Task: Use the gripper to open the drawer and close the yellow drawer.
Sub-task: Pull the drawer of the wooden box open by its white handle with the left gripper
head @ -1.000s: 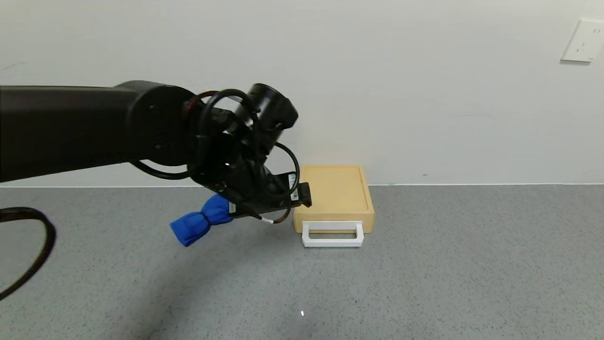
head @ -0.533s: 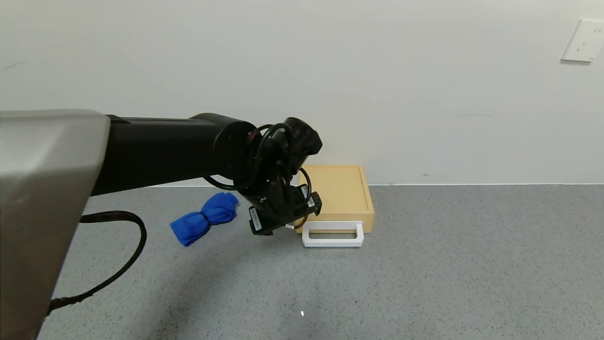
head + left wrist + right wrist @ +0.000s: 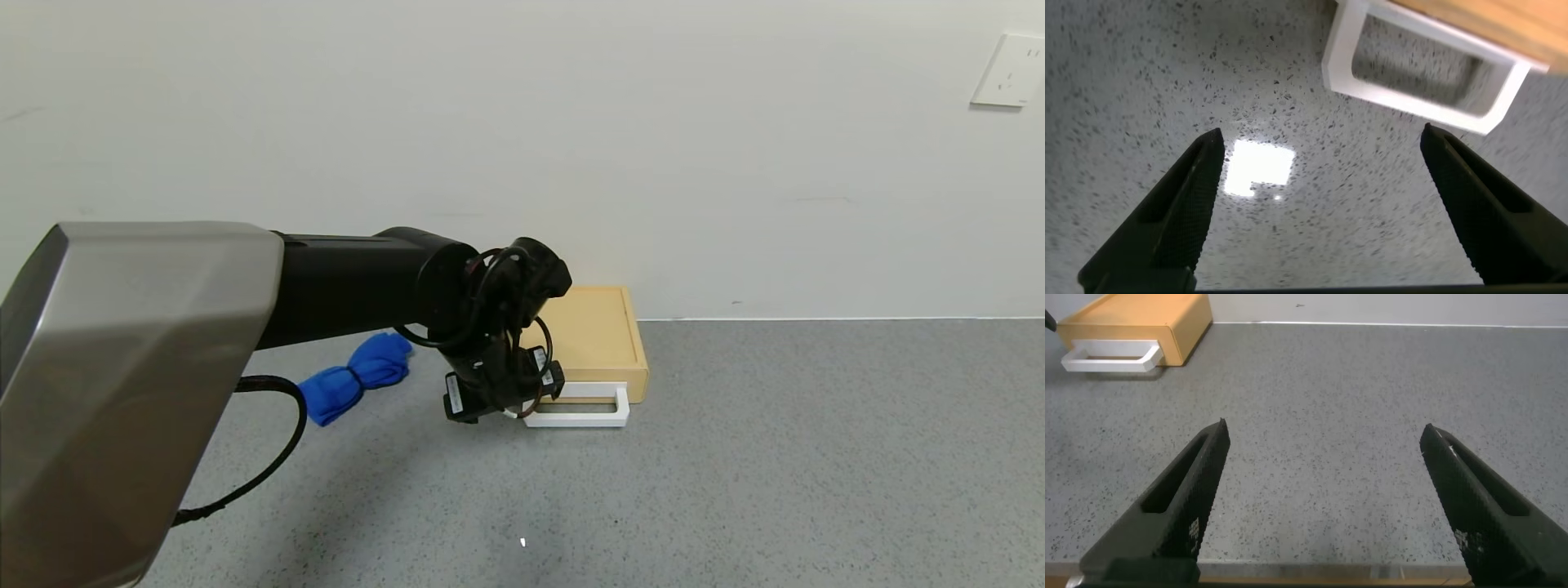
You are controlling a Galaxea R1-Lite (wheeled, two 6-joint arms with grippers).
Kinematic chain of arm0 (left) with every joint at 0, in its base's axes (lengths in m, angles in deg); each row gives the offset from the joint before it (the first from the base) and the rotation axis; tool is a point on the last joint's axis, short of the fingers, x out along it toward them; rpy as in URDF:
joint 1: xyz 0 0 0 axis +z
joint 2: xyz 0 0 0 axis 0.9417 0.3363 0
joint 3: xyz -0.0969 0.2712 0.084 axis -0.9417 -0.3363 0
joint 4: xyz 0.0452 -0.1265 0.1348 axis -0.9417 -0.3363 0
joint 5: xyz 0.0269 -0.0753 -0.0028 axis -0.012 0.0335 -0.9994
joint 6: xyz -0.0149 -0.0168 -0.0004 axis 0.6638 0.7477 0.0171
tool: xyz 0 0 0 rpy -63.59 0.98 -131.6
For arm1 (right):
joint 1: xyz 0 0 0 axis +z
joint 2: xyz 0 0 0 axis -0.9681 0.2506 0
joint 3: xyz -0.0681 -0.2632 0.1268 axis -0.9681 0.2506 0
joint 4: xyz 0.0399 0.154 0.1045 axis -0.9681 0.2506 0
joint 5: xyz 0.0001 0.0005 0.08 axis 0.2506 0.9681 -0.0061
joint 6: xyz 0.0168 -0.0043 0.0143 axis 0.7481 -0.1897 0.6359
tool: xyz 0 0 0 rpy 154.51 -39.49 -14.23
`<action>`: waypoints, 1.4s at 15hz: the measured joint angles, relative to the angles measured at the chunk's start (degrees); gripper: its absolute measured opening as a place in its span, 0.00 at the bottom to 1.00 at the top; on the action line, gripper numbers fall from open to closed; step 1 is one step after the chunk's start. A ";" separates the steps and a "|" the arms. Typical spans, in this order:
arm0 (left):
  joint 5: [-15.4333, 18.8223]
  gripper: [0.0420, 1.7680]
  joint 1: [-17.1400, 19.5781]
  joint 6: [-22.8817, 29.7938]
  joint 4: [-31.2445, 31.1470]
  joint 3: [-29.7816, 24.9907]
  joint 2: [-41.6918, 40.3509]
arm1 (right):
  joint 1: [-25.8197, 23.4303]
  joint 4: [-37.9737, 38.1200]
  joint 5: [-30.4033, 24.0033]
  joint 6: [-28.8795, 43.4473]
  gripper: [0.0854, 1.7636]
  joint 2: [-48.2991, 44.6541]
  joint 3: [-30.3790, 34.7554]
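Observation:
The yellow drawer (image 3: pixel 592 339) sits pushed into its flat yellow case against the back wall, its white loop handle (image 3: pixel 581 414) sticking out toward me. My left gripper (image 3: pixel 502 400) hangs just left of and in front of the handle, pointing down at the table, open and empty. In the left wrist view the handle (image 3: pixel 1417 73) lies beyond the open fingertips (image 3: pixel 1208 143), not between them. My right gripper (image 3: pixel 1323 437) is open and empty, far off over bare table; the drawer (image 3: pixel 1135 331) shows in its view at a distance.
A blue cloth bundle (image 3: pixel 351 384) lies on the grey table (image 3: pixel 735 474) left of the drawer, behind my left arm. A black cable (image 3: pixel 269 465) loops under the arm. A wall socket (image 3: pixel 1008 69) is at the upper right.
My left arm has swung right and down, past the blue bundle, bringing the gripper low beside the handle's left end. The drawer and bundle have not moved.

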 joint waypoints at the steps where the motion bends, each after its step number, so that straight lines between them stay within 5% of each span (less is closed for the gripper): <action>1: 0.83 0.98 -0.35 -3.49 0.00 -0.06 -0.01 | 0.00 0.00 -0.02 0.00 0.97 0.00 0.00; 6: 14.19 0.98 -1.05 -33.01 2.07 -0.63 -1.63 | -0.01 0.00 -0.02 0.00 0.97 0.00 0.00; 12: 31.72 0.98 3.39 -69.83 3.51 -0.94 -3.32 | -0.01 0.00 -0.05 -0.02 0.97 0.00 0.00; 15: 36.88 0.98 3.86 -77.36 7.62 -0.63 -2.21 | -0.04 0.02 -0.02 0.00 0.97 0.00 0.00; 21: 36.62 0.98 0.37 -84.36 8.25 2.67 3.17 | -0.01 0.00 -0.02 0.00 0.97 0.00 0.00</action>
